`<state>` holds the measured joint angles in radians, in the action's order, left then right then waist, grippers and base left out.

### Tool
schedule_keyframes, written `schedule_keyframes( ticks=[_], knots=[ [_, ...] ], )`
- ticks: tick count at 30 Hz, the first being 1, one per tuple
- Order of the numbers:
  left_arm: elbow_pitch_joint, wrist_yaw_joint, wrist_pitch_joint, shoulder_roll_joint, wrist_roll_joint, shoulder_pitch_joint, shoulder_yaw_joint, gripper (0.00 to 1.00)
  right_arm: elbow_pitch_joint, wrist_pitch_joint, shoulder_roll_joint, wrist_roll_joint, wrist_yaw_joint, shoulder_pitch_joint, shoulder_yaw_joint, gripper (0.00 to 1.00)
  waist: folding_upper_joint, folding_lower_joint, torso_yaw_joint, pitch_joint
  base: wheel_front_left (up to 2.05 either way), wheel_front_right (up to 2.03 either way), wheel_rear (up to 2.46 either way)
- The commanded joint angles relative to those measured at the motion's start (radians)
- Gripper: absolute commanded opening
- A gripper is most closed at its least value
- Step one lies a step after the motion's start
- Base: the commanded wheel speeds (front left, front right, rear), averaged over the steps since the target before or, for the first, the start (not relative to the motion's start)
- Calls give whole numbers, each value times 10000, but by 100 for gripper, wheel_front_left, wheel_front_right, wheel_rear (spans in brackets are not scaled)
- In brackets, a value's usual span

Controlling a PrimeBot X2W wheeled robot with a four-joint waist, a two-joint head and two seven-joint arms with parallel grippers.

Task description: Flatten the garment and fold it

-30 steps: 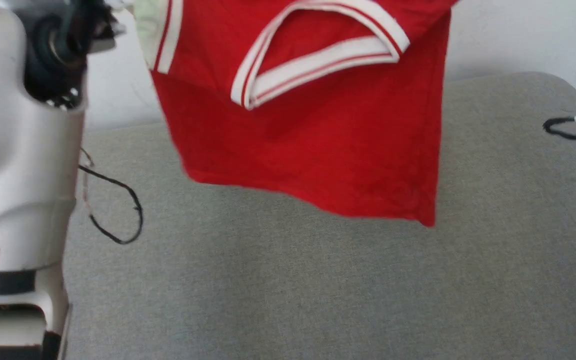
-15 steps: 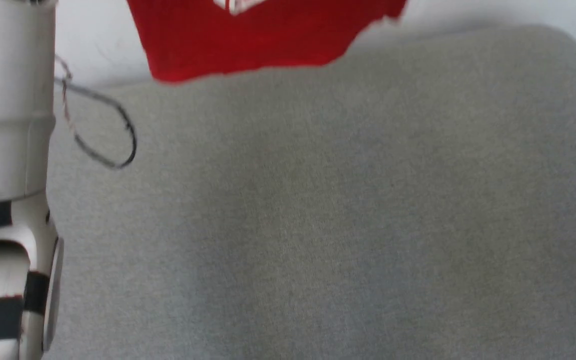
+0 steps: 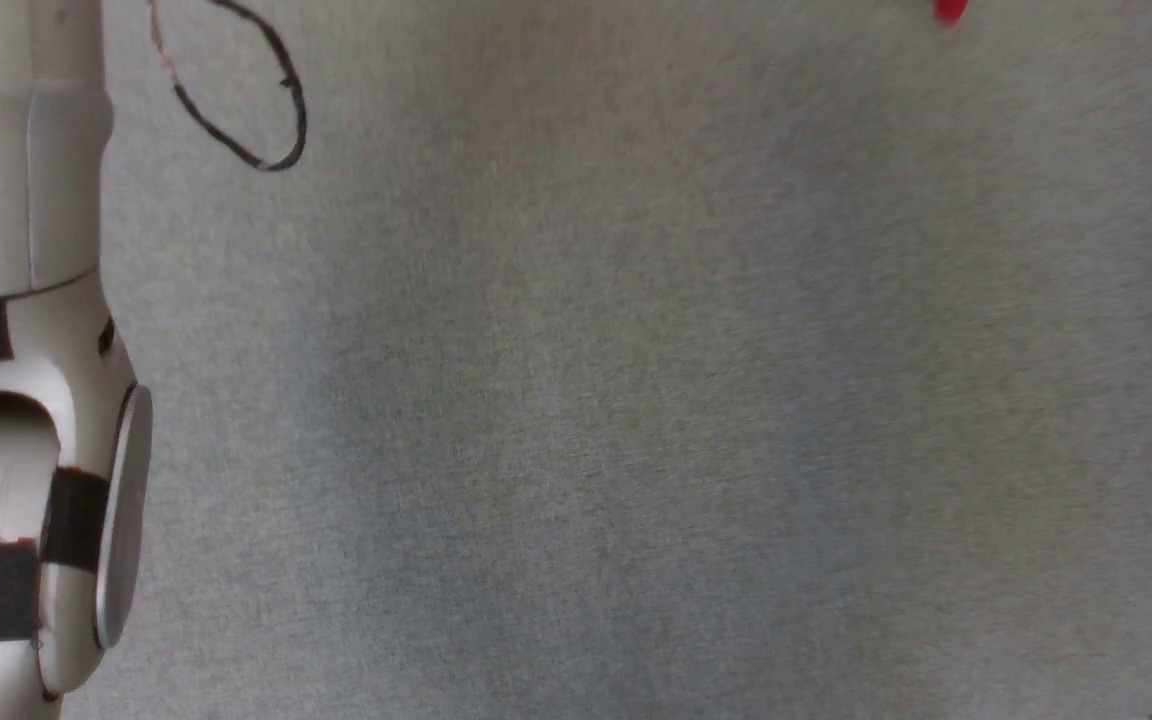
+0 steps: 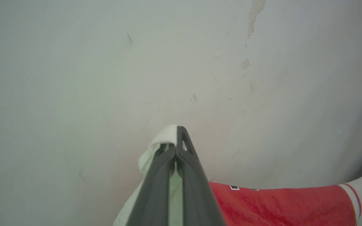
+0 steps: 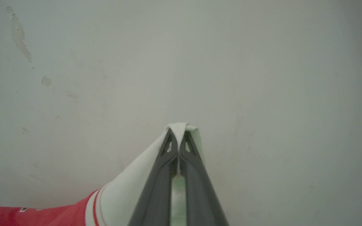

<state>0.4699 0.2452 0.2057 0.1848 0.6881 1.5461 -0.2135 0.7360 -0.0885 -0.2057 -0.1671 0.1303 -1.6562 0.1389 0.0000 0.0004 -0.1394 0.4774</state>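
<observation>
1. Left gripper (image 4: 177,139) clamps the shirt (image 4: 278,204) by one white sleeve; right gripper (image 5: 178,138) clamps the other sleeve.
2. Shirt hangs between them, raised off the grey table (image 3: 636,400).
3. Likely step: flattening. Next calls for lowering it evenly and taut.

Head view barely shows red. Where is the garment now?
Held up before the pale wall in both wrist views: the left gripper pinches one white sleeve of the garment, the right gripper the other.

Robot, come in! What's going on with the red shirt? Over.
Left gripper shut on one white sleeve, right gripper on the other. Garment held up by the wall. Black cable loop dangles over the grey table.
</observation>
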Motion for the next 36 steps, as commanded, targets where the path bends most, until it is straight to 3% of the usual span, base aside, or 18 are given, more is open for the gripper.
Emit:
schedule_keyframes(
  ticks=[1,11,20,28,36],
  knots=[
    [31,-97,-84,-14,29,187,37,0,41,85,-47,13,4,-169,57,0,0,-4,391,1215,0,0,0],
    [510,-717,-1253,172,89,1382,383,0,208,949,-122,-643,4,-645,-232,0,0,-4,145,2525,0,0,0],
    [1187,-1231,-1101,166,436,1240,336,0,286,1244,-463,-1484,4,-397,-809,0,0,-4,330,3319,0,0,0],
    [927,-910,533,608,1569,-332,1005,0,-462,388,-1056,-2859,4,1098,-1495,0,0,-4,549,2794,0,0,0],
    [-1434,-221,1920,1281,2415,-3350,1672,0,-2655,-645,-1515,-4400,4,4133,-1356,0,0,-4,375,1806,0,0,0]
  ],
)
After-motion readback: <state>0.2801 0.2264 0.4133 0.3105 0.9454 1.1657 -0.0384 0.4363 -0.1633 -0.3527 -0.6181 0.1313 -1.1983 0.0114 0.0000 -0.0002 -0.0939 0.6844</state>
